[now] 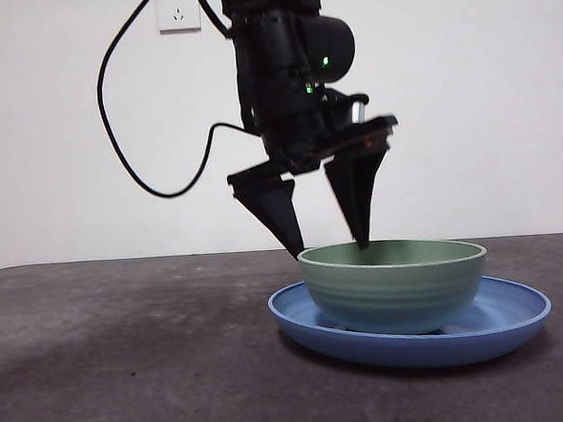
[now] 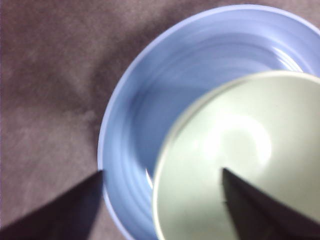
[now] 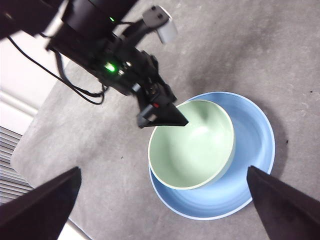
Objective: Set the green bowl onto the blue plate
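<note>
Mint-green and ridged, the green bowl [image 1: 393,285] sits inside the blue plate [image 1: 506,323], off-centre toward one rim, on our dark tabletop [image 1: 129,373]. Our left hand [image 1: 329,239] hangs at the bowl's rim, jaws spread apart, one tip outside the rim, one over the hollow, gripping nothing. Our right hand [image 3: 165,200] waits high above, jaws wide apart.
</note>
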You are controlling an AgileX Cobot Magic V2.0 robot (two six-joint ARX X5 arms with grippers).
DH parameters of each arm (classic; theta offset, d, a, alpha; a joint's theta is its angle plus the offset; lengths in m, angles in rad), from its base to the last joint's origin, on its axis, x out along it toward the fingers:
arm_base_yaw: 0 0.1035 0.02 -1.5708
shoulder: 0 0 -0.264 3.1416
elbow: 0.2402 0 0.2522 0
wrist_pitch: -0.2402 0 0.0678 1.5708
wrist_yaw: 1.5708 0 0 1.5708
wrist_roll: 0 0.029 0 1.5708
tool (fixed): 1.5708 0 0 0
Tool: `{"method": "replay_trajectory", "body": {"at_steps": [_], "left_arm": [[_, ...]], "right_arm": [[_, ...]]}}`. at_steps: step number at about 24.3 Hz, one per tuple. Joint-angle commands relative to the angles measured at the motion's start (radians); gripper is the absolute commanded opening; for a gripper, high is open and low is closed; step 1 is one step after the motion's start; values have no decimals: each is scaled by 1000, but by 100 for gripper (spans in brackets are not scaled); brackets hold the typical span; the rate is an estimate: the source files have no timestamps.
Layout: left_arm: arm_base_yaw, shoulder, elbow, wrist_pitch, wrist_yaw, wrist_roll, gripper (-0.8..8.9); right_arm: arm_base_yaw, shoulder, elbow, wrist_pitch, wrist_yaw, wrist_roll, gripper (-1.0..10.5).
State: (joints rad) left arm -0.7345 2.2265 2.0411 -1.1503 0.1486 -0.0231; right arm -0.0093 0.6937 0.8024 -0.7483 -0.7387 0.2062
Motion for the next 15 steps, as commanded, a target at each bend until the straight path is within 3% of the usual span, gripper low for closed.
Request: {"method": "replay_trajectory", "body": {"at_steps": [1,5,9,15], "left_arm": [[3,21,91,-77,6,12,447],[18,-86,142,-177,6,13,452],[29,-302,142,-250,6,29,595],[33,-640,80,-280,6,41,594]], "right_arm": [[0,3,17,15,-5,-5,649],[0,3,17,25,-5,-5,649],[0,3,17,31,-6,-5,649],[0,3,17,31,-6,-5,649]]}}
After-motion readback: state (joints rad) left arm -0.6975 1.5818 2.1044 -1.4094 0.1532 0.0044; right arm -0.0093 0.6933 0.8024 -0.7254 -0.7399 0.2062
